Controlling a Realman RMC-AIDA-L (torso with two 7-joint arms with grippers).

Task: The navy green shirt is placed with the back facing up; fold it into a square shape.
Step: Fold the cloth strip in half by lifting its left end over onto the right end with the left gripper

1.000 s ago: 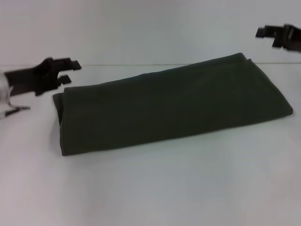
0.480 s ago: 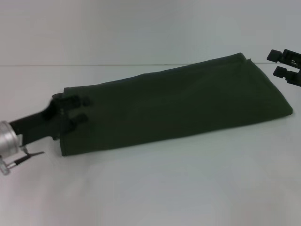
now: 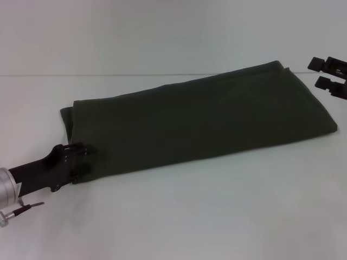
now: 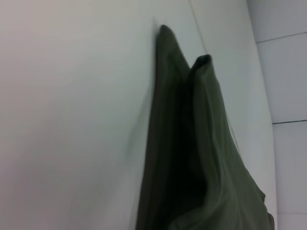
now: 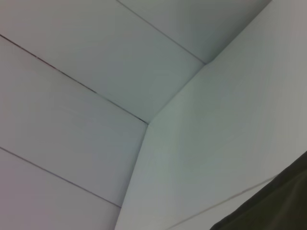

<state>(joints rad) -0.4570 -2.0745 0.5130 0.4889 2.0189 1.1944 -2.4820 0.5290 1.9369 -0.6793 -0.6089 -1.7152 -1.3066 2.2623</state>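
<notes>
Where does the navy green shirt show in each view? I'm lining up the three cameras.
Head view: the navy green shirt lies as a long folded band across the middle.
Left wrist view: its layered end fills the lower centre.
Right wrist view: only a corner at the bottom right.
Shared landmark: the white table.

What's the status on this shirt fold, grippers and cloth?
Left gripper open at the shirt's near left corner. Right gripper open, off the far right end. Shirt a long folded band, not yet square. Nothing in the way.
</notes>
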